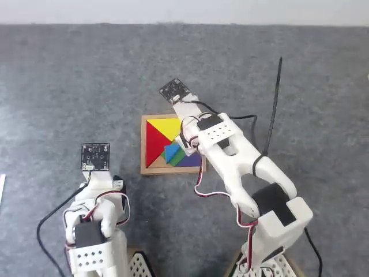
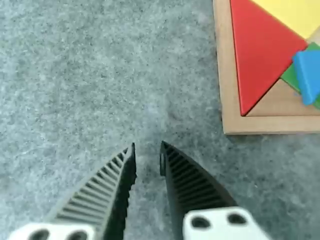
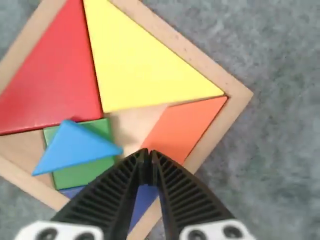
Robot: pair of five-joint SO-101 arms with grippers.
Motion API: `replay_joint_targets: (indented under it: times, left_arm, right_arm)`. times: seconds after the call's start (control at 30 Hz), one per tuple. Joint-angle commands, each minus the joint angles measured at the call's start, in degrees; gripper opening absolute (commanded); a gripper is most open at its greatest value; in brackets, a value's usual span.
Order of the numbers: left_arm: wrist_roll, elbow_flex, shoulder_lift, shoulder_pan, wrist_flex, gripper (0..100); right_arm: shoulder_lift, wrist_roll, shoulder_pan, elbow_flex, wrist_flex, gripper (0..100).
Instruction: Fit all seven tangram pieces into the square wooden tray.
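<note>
Grey speckled felt-like mat (image 1: 69, 86) covers the whole table surface, fuzzy texture, lighter and darker flecks throughout. Same mat visible in the left wrist view and the right wrist view. Plain pale white band (image 1: 184, 11) runs along the far edge of the mat, straight across the top of the high view. Thin white sliver (image 1: 2, 189) lies on the mat at the left border, cut off, can't tell what it is.
</note>
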Motion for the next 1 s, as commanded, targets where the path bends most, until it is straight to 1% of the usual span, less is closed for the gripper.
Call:
replay_joint_targets:
  times: [0.0, 0.13, 0.23, 0.3, 0.47, 0.9, 0.97]
  left_arm:
    - [0.0, -0.66, -1.05, 0.18, 0.18, 8]
    - [0.0, -0.66, -1.05, 0.18, 0.18, 8]
    - [0.0, -0.66, -1.05, 0.18, 0.18, 8]
    - [0.0, -0.66, -1.05, 0.18, 0.18, 8]
    - [0.0, -0.66, -1.05, 0.18, 0.18, 8]
    - [0.0, -0.66, -1.05, 0.18, 0.18, 8]
    - [0.0, -0.66, -1.05, 0.18, 0.18, 8]
  right_arm:
    - [-7.69, -0.53, -0.84, -2.9, 3.47, 0.8]
    - [-13.49, -0.62, -5.41, -1.49, 6.73, 0.8]
    - [-12.62, -0.62, -9.54, 1.32, 1.19, 0.8]
    - [-10.77, -0.53, -10.86, 2.64, -3.21, 0.8]
    - [-6.46, -0.44, -10.95, 2.55, -6.37, 0.8]
    - [-4.53, 0.09, -11.12, 2.64, -5.23, 0.8]
    - [-4.53, 1.23, -11.12, 2.64, -4.09, 0.8]
